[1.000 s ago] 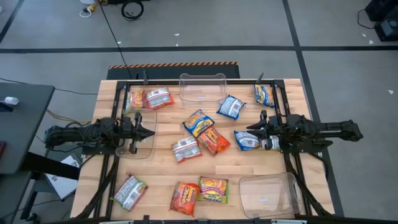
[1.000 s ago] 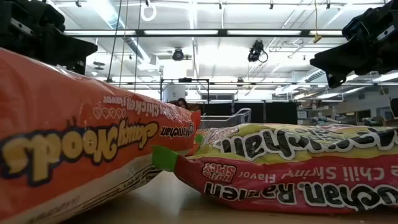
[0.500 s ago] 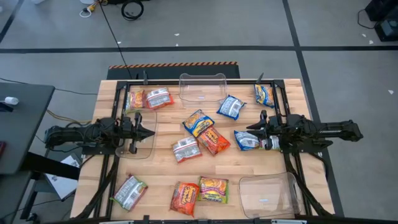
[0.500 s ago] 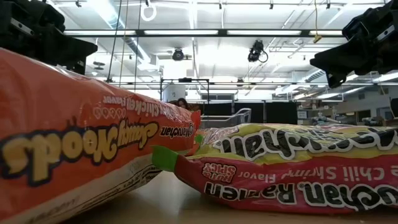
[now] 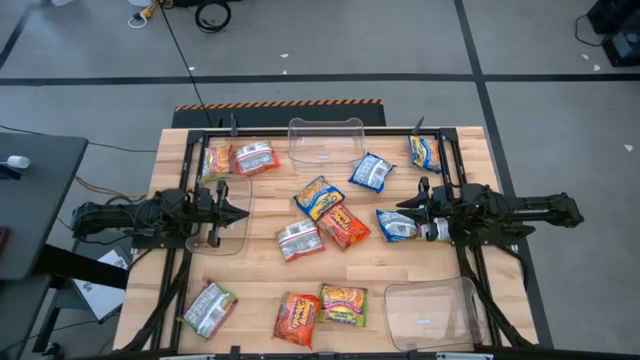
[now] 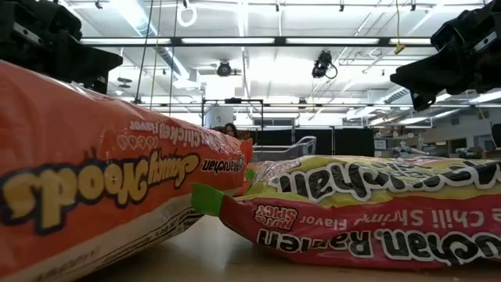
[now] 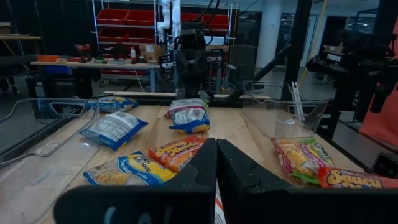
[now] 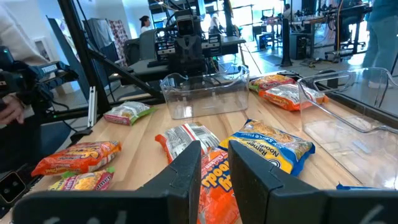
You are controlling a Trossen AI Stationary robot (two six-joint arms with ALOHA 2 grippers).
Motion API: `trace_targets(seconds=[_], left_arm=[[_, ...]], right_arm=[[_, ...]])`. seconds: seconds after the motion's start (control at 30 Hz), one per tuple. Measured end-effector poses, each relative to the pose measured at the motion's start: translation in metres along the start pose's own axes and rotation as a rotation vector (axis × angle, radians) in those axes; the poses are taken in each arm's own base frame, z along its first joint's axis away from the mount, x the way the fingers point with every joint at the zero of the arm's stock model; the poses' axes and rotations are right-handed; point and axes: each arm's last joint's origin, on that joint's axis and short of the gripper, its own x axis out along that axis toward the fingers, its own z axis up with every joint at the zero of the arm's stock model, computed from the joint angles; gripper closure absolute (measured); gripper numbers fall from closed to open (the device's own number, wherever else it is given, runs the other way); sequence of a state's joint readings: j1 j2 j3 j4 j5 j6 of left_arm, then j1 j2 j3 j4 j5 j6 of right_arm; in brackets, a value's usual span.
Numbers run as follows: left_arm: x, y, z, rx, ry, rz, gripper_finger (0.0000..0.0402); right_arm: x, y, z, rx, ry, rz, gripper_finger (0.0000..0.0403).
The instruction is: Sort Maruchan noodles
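Note:
Maruchan noodle packets lie flat and scattered on the wooden table (image 5: 270,275). Among them are a blue-and-yellow one (image 5: 319,196), an orange one (image 5: 344,226) and a silver-white one (image 5: 298,240) in the middle. An orange one (image 5: 297,317) and a yellow-green one (image 5: 343,304) lie at the near edge. My left gripper (image 5: 243,212) (image 7: 216,177) hovers shut at the left, pointing level toward the centre. My right gripper (image 5: 402,208) (image 8: 214,165) hovers at the right with a narrow gap between its fingers, above a blue-silver packet (image 5: 397,226). Neither touches anything.
Clear plastic trays stand at the far middle (image 5: 325,140), under the left gripper (image 5: 228,235) and at the near right (image 5: 432,312). More packets lie at the far left (image 5: 256,158), far right (image 5: 425,152) and near left (image 5: 209,308). Black frame rails (image 5: 185,250) run along both sides.

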State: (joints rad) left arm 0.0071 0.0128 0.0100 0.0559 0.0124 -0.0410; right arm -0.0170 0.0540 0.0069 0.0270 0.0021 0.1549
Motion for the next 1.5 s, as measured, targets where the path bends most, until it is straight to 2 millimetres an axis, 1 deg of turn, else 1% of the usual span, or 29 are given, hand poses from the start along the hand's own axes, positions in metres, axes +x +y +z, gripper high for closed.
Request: trace_targets(seconds=[0.07,0.13,0.23,0.37,0.43,0.5,0.63,0.73,0.9,1.0,1.07,1.23,1.33,1.5], left_arm=[[0.000,0.000,0.002,-0.032,-0.022,-0.002,0.0392],[0.000,-0.001,0.007,-0.125,-0.069,-0.023,0.0392],[0.000,-0.001,0.015,-0.157,-0.062,-0.006,0.0392],[0.007,0.001,0.034,-0.101,0.020,0.096,0.0392],[0.015,0.001,0.048,-0.076,0.079,0.107,0.0392],[0.025,0.001,0.057,-0.082,0.188,0.118,0.0392],[0.054,0.001,0.066,-0.150,0.403,0.153,0.0392],[0.078,0.001,0.069,-0.192,0.495,0.167,0.0392],[0.124,0.003,0.079,-0.203,0.560,0.188,0.0392],[0.157,0.008,0.086,-0.217,0.582,0.213,0.0392],[0.180,0.011,0.091,-0.188,0.599,0.214,0.0392],[0.231,0.014,0.087,-0.143,0.726,0.216,0.0392],[0.257,0.012,0.089,-0.162,0.790,0.225,0.0392],[0.292,0.007,0.100,-0.166,0.849,0.236,0.0392]], right_arm=[[0.000,0.000,0.000,0.000,0.000,0.000,0.0316],[0.000,0.000,0.000,0.000,0.000,0.000,0.0316],[0.000,0.000,0.000,0.000,0.000,0.000,0.0316],[0.000,0.000,0.000,0.000,-0.002,0.000,0.0316],[0.000,0.000,0.000,0.000,-0.004,0.001,0.0316],[0.000,0.000,0.000,0.000,-0.003,0.000,0.0316],[0.000,0.000,0.000,0.000,-0.003,0.000,0.0316],[0.000,0.000,0.000,0.000,-0.003,0.000,0.0316],[0.000,0.000,0.000,0.000,-0.004,0.000,0.0316],[0.000,0.000,0.000,0.000,-0.004,0.000,0.0316],[0.000,0.000,0.000,0.000,-0.004,0.001,0.0316],[0.000,0.000,0.000,0.000,-0.004,0.001,0.0316],[0.000,0.000,0.000,0.000,-0.004,0.000,0.0316],[0.000,0.000,0.000,0.000,-0.003,0.000,0.0316]])
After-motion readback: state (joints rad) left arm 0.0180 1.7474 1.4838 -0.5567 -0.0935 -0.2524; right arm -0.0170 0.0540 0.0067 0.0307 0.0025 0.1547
